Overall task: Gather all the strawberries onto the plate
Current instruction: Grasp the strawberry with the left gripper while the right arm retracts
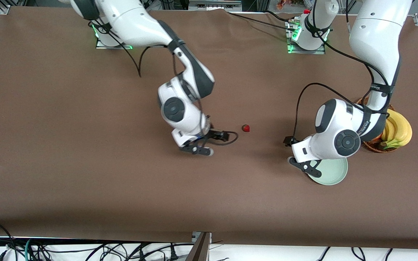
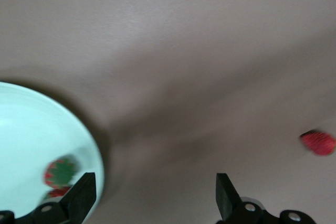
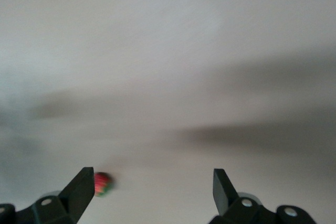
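One strawberry [image 1: 245,128] lies on the brown table between the two arms; the left wrist view shows this strawberry [image 2: 317,142] too, and the right wrist view shows the strawberry [image 3: 102,183] beside one finger. My right gripper [image 1: 200,149] [image 3: 152,188] hangs open and empty well above the table, toward the right arm's end from that berry. The pale green plate [image 1: 334,174] [image 2: 26,140] holds two strawberries [image 2: 60,171], hidden under the left arm in the front view. My left gripper [image 1: 305,167] [image 2: 155,195] is open and empty over the plate's rim.
A wicker basket [image 1: 374,145] with yellow bananas [image 1: 397,130] stands beside the plate, farther from the front camera, at the left arm's end. Cables trail from both wrists. The left arm's wrist covers part of the plate.
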